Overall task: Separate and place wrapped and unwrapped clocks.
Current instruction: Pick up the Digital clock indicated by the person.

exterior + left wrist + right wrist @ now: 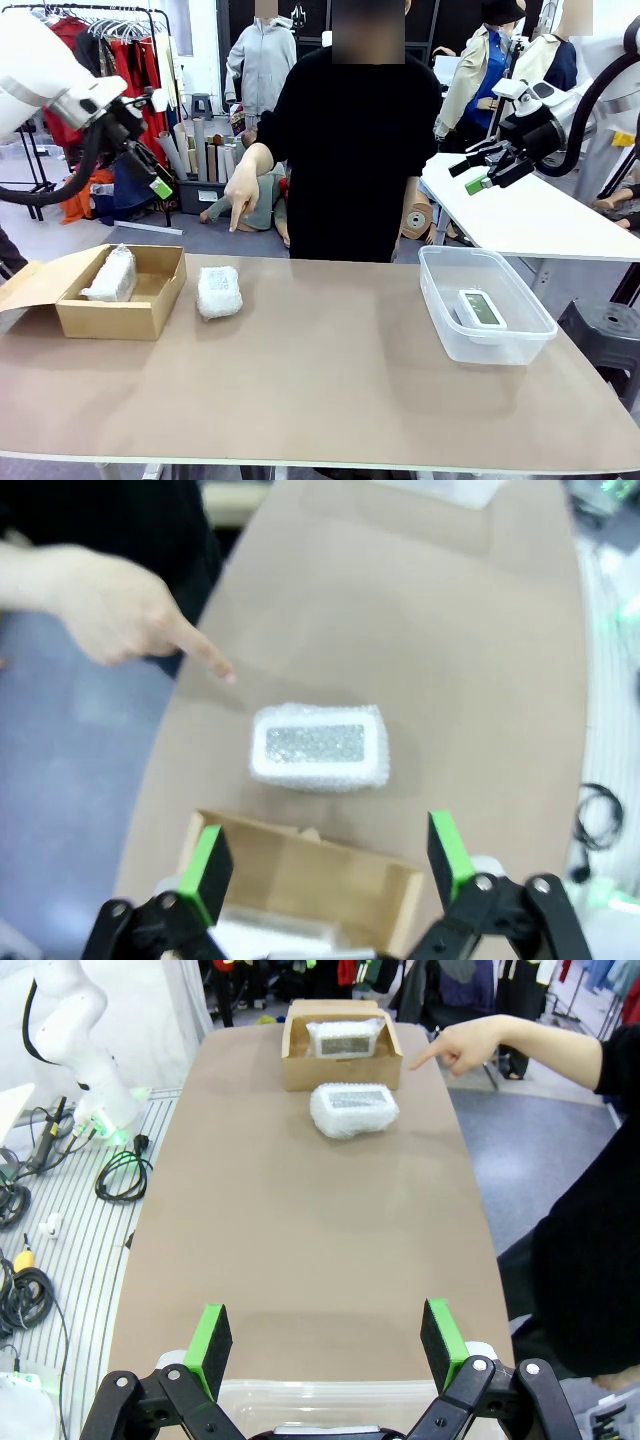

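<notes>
Wrapped clock (219, 291) flat on the table (330, 400), just beside the cardboard box (150, 316). Another wrapped clock (112, 275) inside that box. Bare clock (481, 308) in the clear tub (500, 350). Left gripper (155, 178) and right gripper (470, 175) up high, fingers wide apart, holding nothing. Person's hand (240, 190) pointing down.

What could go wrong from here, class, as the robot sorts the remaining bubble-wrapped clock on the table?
1. The person's pointing hand hangs close to the whitish bubble-wrapped clock on the table; a descending left end effector might strike it.
2. That clock lies beside the brown cardboard box; an open finger could catch the box wall.
3. Soft wrap may slip in the grip.
</notes>
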### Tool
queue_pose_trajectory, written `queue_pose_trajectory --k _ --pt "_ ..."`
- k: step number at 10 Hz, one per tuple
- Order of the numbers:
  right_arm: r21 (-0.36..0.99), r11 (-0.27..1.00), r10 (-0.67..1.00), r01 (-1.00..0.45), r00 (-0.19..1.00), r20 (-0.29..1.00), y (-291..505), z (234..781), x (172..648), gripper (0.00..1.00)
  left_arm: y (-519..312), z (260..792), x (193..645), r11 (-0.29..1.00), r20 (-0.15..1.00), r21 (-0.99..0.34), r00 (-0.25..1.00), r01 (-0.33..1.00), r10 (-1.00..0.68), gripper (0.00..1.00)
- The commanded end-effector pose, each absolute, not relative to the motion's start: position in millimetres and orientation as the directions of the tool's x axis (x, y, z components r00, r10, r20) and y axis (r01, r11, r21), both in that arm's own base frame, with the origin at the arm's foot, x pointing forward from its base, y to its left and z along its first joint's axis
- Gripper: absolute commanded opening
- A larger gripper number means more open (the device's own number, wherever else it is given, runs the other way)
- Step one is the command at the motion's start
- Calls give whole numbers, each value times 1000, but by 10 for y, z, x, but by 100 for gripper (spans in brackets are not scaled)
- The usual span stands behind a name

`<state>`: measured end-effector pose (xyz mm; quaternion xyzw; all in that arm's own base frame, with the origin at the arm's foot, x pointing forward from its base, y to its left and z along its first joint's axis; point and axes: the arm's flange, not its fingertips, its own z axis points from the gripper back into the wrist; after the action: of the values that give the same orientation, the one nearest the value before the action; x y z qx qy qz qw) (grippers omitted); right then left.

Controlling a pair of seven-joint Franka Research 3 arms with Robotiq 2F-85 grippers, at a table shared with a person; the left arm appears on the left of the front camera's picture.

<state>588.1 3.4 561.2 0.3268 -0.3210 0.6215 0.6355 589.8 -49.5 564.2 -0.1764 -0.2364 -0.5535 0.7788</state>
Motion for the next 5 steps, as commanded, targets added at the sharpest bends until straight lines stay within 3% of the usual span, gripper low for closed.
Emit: queue_pose_trajectory --k 1,3,5 --pt "14 13 573 -1000 19 819 47 5628 5874 100 -855 5665 5684 434 464 -48 405 900 -788 100" --pt "14 13 573 -1000 19 819 47 5628 5874 100 -1286 5495 5517 424 300 -19 409 906 -862 100" --pt "14 13 573 -1000 19 819 47 5628 5874 100 -1484 5341 5507 434 243 25 416 900 -876 100"
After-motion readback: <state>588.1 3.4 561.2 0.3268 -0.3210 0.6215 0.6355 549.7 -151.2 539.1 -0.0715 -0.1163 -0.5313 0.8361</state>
